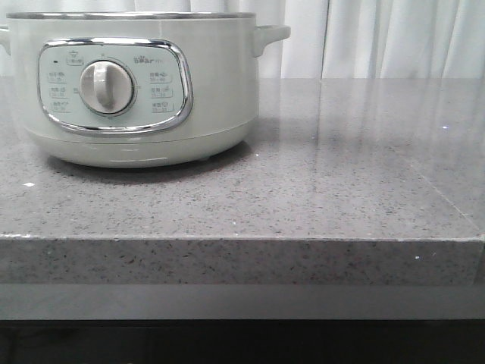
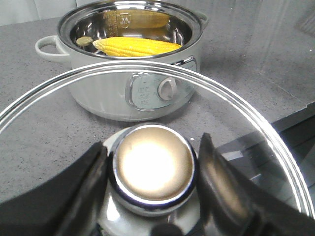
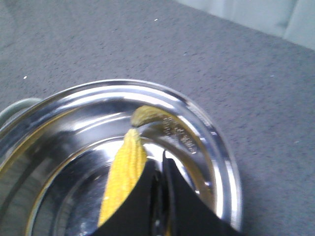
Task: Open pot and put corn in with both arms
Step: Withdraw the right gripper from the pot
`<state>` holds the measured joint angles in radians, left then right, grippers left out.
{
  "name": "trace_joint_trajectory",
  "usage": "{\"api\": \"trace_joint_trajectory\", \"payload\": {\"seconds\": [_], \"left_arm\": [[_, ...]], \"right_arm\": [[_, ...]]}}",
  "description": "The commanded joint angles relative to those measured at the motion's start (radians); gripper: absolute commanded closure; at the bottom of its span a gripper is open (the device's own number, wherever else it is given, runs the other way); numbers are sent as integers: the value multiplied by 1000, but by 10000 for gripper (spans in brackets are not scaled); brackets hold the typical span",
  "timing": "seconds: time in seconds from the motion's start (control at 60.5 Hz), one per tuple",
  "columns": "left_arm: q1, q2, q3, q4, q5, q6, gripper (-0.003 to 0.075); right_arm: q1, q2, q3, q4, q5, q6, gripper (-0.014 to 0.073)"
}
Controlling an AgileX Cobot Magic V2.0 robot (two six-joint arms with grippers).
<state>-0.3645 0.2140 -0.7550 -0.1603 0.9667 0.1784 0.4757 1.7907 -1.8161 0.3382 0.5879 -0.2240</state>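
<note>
**A:** Status check. How far along are you?

**B:** Nearly done, I'd say. The pot (image 2: 130, 73) is open; you've got the glass lid (image 2: 152, 167) off, the left end effector (image 2: 153, 169) clamped on its knob, low centre of the left wrist frame. The corn (image 2: 138, 46) lies inside the steel bowl, upper centre there.

**A:** And the right arm?

**B:** Right end effector (image 3: 160, 182) is over the bowl, bottom centre of its frame, fingers together w/ nothing between them; the cob sits just beside, so it looks released.

**A:** What's left?

**B:** Prob. pull the right arm clear, then put the lid back with the left and let it go. Front cam only shows the pot upper left on the counter (image 1: 341, 189), no arms.
</note>
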Motion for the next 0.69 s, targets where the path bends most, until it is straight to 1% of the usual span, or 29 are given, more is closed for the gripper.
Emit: {"api": "trace_joint_trajectory", "payload": {"seconds": [0.0, 0.132, 0.314, 0.545, 0.678], "left_arm": [[-5, 11, -30, -38, -160, -5, 478], [-5, 11, -30, -46, -160, -5, 478], [-5, 46, -30, -46, -160, -5, 478], [-5, 248, -96, -46, -180, 18, 478], [-5, 387, -181, -46, -233, 44, 478]], "right_arm": [[-49, -118, 10, -6, -80, -9, 662], [-132, -247, 177, -43, -138, -9, 662], [-241, -485, 494, -79, -234, -9, 662], [-249, -819, 876, -98, -386, -9, 662], [-249, -1002, 1066, -97, -409, -9, 662]]}}
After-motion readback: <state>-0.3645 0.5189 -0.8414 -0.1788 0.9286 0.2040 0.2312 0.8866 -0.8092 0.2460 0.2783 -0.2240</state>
